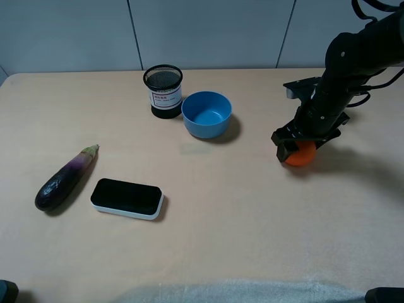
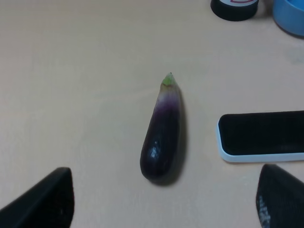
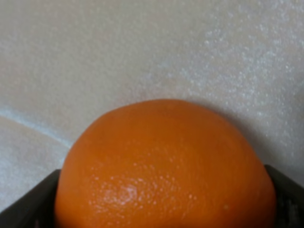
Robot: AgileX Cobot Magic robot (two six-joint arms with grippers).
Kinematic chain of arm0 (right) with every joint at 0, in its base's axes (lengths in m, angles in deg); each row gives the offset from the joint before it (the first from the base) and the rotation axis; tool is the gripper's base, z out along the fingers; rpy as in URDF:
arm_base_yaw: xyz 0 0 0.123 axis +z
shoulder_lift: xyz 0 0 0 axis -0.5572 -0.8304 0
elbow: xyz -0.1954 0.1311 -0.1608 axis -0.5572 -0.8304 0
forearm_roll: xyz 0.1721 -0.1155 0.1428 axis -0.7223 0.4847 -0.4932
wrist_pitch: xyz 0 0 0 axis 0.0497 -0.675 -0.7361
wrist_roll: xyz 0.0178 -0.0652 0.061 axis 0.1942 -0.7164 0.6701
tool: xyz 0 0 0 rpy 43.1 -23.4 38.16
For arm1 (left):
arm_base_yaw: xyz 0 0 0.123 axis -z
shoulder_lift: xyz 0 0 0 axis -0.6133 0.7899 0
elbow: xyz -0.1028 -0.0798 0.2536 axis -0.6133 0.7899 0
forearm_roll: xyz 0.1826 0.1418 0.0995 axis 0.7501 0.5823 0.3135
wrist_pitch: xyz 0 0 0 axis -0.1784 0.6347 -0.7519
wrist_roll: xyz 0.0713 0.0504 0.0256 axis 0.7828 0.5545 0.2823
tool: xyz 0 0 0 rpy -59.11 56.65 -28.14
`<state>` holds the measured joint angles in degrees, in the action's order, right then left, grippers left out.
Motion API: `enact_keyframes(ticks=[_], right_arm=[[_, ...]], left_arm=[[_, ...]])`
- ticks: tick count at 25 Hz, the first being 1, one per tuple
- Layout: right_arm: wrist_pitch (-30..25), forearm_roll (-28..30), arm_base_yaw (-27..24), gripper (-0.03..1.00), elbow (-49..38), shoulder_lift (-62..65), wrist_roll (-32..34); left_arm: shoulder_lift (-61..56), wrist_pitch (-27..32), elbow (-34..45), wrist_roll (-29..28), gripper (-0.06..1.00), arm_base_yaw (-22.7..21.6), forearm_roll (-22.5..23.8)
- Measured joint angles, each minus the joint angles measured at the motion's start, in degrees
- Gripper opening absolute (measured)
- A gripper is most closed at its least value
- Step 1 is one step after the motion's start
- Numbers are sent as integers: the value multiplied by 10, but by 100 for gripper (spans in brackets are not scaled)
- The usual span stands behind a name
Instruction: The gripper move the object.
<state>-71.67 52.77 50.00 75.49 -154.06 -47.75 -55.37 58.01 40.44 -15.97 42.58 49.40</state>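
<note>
– What is found toward the left edge of the pale wooden table (image 1: 252, 240)?
– A glossy purple eggplant (image 1: 64, 177) is laid there; the black two-fingered left gripper (image 2: 166, 197) is spread wide, apart from it.
– And the small round orange mandarin (image 1: 303, 156)?
– It is clamped by the right gripper (image 1: 298, 146) toward the right edge. No long axis or stem direction can be made out.

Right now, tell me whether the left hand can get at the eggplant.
Probably yes: the left hand is open with the eggplant lying ahead, nothing between them.
</note>
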Motion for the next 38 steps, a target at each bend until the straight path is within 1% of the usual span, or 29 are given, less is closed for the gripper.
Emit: enact_keyframes(ticks=[7,12,20,31,38], right_arm=[[-8,-1,0,56,0,3,-1],[-19,-5,-3,56,0,39,-2],[-62,-6,-39,56,0,98,-2],[-93,-6,-102,56,0,166,-2],[-111,-5,-114,56,0,198,2]], left_arm=[[0,0,0,0,77,0,0],[0,0,0,0,77,0,0],[0,0,0,0,77,0,0],[0,0,0,0,77,0,0],[0,0,0,0,77,0,0]])
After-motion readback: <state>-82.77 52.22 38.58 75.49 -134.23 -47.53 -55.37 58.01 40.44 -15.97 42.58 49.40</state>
